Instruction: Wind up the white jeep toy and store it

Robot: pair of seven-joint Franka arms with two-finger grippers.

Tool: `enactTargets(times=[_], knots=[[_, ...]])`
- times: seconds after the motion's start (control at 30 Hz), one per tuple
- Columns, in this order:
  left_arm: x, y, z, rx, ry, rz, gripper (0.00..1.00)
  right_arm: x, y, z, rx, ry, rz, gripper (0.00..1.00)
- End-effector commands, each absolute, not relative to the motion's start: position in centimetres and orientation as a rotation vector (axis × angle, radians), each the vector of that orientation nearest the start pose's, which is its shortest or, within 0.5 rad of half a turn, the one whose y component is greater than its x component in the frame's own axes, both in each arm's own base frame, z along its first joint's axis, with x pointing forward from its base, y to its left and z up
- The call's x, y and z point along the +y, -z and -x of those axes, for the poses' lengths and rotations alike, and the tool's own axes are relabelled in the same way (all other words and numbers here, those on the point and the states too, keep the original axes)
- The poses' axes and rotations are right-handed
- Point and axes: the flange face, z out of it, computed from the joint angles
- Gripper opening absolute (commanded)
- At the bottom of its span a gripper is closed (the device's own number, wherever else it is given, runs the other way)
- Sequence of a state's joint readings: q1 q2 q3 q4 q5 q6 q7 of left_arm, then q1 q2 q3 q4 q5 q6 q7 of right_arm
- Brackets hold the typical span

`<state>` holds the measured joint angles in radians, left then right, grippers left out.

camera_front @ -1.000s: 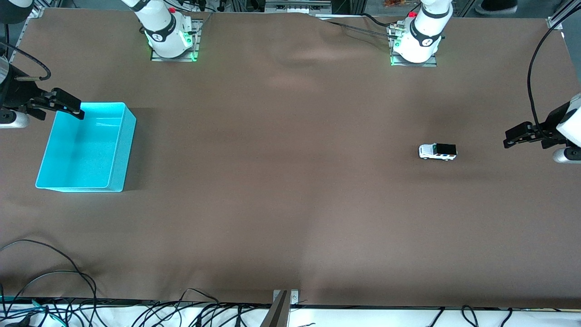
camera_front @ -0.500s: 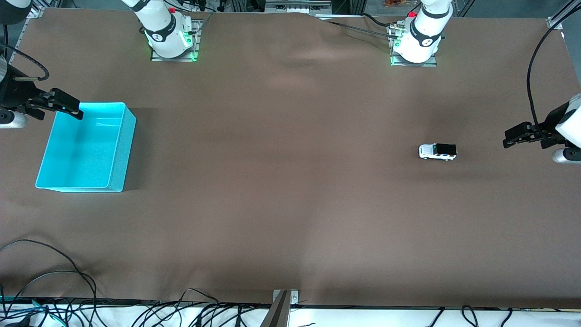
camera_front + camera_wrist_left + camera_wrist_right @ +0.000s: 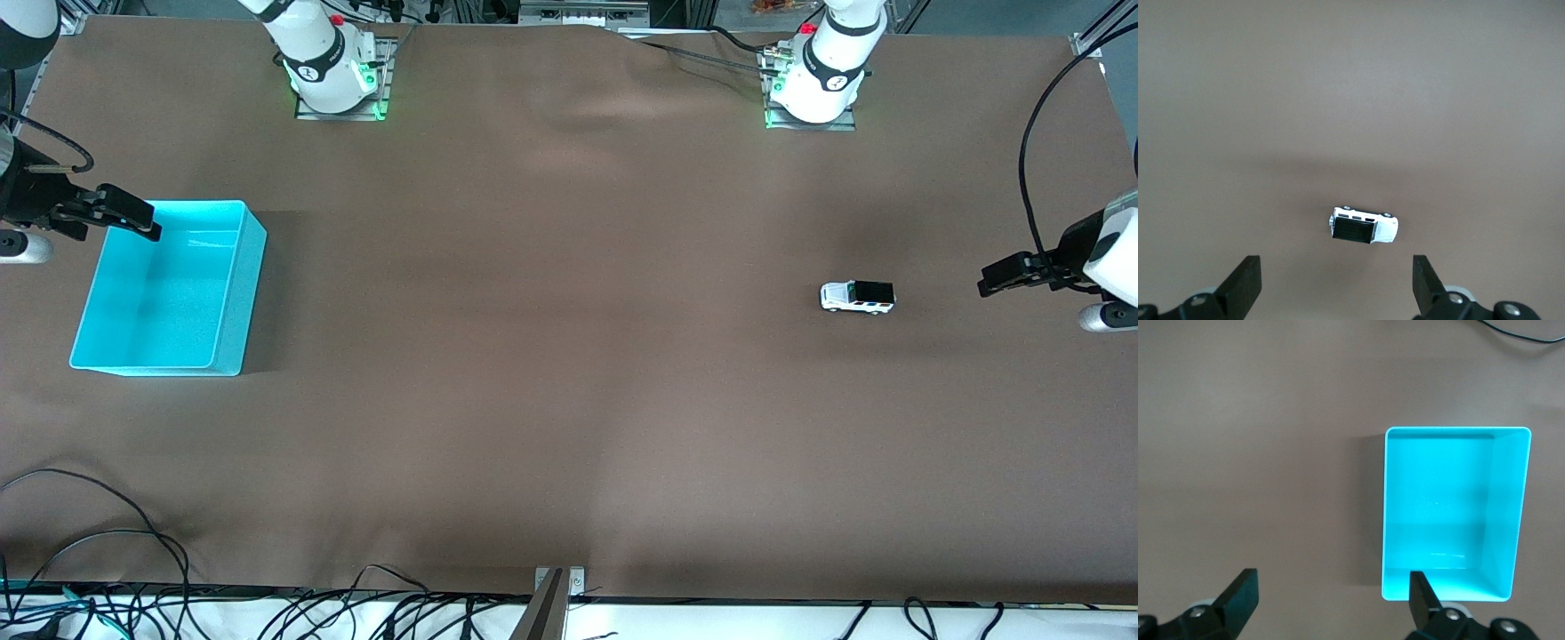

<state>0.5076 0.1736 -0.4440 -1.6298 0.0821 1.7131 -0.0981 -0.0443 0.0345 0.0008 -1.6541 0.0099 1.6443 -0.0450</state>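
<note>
The white jeep toy [image 3: 857,297] stands on its wheels on the brown cloth toward the left arm's end of the table, black roof up. In the left wrist view the jeep [image 3: 1363,227] lies just ahead of the fingertips. My left gripper [image 3: 1000,277] hangs open and empty over the cloth between the jeep and the table's end; its fingers [image 3: 1245,280] are spread wide. A turquoise bin [image 3: 252,293] sits at the right arm's end, nothing in it. My right gripper [image 3: 133,218] hovers open and empty over the bin's corner [image 3: 1401,590].
The arm bases [image 3: 333,84] [image 3: 813,89] stand along the table edge farthest from the front camera. Loose black cables [image 3: 107,542] lie at the nearest edge by the right arm's end. A wide stretch of bare brown cloth [image 3: 551,311] separates bin and jeep.
The left gripper has crept a little closer to the jeep. The right gripper has barely moved. Jeep and bin have not moved.
</note>
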Motion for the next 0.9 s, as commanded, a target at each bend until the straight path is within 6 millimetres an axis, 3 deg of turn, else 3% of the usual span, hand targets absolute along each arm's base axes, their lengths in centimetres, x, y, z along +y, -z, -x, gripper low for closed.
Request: enactTargets(times=[0.0,0.17,0.33,0.53,0.73,0.87], knots=[[6.4,-50.3,-60.4,-0.426,-0.159,3.115,1.00,-2.4,-58.0,-56.9,-0.014,-0.051,3.119,1.00],[6.4,-48.9,-60.6,-0.705,-0.200,3.057,1.00,-2.4,-58.0,-56.9,-0.012,-0.049,3.119,1.00],[6.0,-46.2,-60.2,-1.059,-0.272,2.918,1.00,-2.3,-58.1,-56.9,-0.012,-0.044,3.120,1.00],[5.8,-43.6,-59.5,-1.329,-0.319,2.766,1.00,-2.2,-58.1,-56.9,-0.017,-0.042,3.120,1.00],[5.2,-39.5,-58.4,-1.625,-0.298,2.576,1.00,-2.1,-58.3,-56.8,-0.014,-0.039,3.118,1.00],[4.7,-36.6,-57.2,-1.729,-0.270,2.501,1.00,-2.0,-58.5,-56.8,-0.016,-0.034,3.119,1.00]])
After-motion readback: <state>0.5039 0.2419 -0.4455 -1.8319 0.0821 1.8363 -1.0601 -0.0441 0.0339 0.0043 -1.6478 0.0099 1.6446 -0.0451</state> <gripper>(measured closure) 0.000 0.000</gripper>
